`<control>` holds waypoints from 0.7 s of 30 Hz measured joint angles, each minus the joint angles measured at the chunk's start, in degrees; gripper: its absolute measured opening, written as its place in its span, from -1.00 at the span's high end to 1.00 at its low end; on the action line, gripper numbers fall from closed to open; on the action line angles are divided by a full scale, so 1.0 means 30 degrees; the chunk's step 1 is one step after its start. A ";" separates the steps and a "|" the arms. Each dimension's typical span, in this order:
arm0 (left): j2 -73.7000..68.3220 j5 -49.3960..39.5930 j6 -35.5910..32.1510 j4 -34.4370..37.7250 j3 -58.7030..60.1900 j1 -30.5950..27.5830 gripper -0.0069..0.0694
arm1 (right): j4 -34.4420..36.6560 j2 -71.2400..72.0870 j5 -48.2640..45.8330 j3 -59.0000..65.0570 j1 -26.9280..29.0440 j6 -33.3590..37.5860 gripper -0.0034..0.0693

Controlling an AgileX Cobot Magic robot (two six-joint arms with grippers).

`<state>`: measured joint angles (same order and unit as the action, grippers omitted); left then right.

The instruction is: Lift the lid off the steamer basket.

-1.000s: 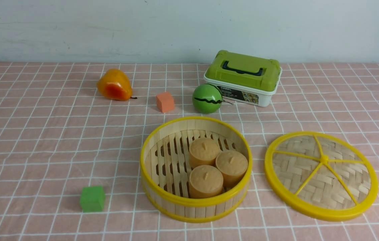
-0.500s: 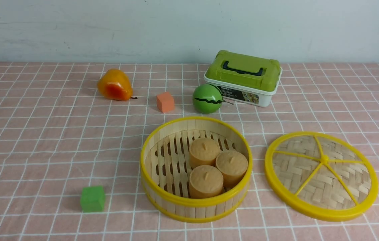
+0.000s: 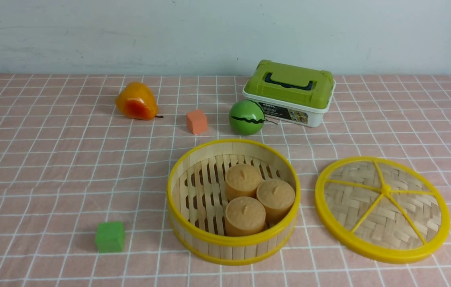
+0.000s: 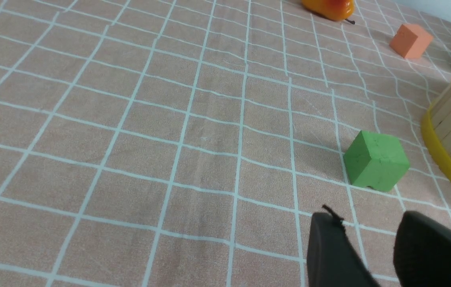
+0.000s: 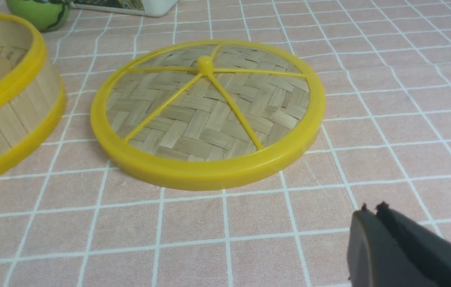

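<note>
The lid (image 3: 382, 209) lies flat on the cloth to the right of the steamer basket (image 3: 233, 247), apart from it. The basket stands open with three tan round buns (image 3: 259, 199) inside. In the right wrist view the lid (image 5: 207, 115) lies ahead of my right gripper (image 5: 373, 209), which is shut and empty, clear of the lid; the basket's wall (image 5: 10, 107) shows beside it. My left gripper (image 4: 369, 219) is open and empty over bare cloth, near a green cube (image 4: 376, 166) and the basket's rim (image 4: 444, 159). Neither gripper shows in the front view.
A white box with a green handled lid (image 3: 290, 91) stands at the back, a green ball (image 3: 246, 116) in front of it. An orange cube (image 3: 196, 121) and an orange pear (image 3: 136, 101) lie at the back left. The green cube (image 3: 110, 236) sits left of the basket.
</note>
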<state>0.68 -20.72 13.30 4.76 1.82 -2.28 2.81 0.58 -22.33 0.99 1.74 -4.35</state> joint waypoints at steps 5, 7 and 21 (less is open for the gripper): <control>0.0000 0.0000 0.0000 0.0000 0.0000 0.0000 0.19 | 0.0000 0.0000 0.0000 0.0000 -0.0157 -0.0038 0.96; 0.0000 0.0000 0.0000 0.0000 0.0000 0.0000 0.19 | 0.0000 0.0000 0.0000 0.0000 -0.0157 -0.0038 0.96; 0.0000 0.0000 0.0000 0.0000 0.0000 0.0000 0.19 | 0.0000 0.0000 0.0000 0.0000 -0.0181 -0.0038 0.92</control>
<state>0.68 -20.72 13.30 4.76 1.82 -2.28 2.81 0.58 -22.33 0.99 1.20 -4.47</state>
